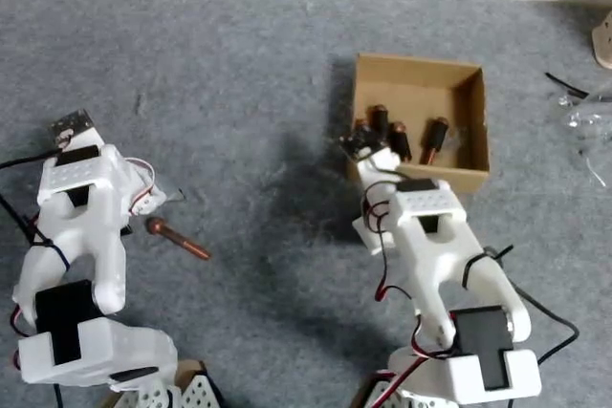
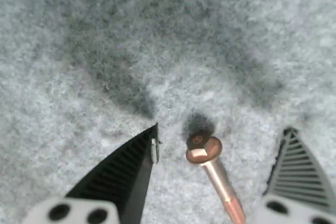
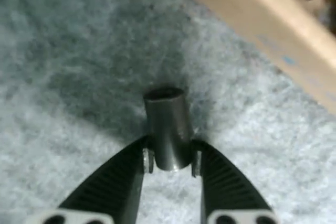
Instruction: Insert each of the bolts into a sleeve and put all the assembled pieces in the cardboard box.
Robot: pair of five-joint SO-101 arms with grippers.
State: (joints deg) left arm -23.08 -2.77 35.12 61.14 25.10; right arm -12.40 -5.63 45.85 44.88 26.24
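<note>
A copper bolt (image 1: 178, 239) lies on the grey carpet just right of the left arm. In the left wrist view the bolt (image 2: 210, 169) rests between the spread fingers of my left gripper (image 2: 221, 130), which is open and low over it, the head pointing away from the wrist. My right gripper (image 3: 171, 156) is shut on a dark sleeve (image 3: 168, 127), held with its open end away from the wrist, just above the carpet. It sits beside the front left corner of the cardboard box (image 1: 418, 64), whose wall (image 3: 262, 30) is close by. Several assembled pieces (image 1: 397, 140) lie in the box.
Clear plastic bits and black wires (image 1: 581, 107) lie at the right edge, past the box. A pale object (image 1: 602, 40) sits at the far right. Open carpet stretches between the two arms and behind the left arm.
</note>
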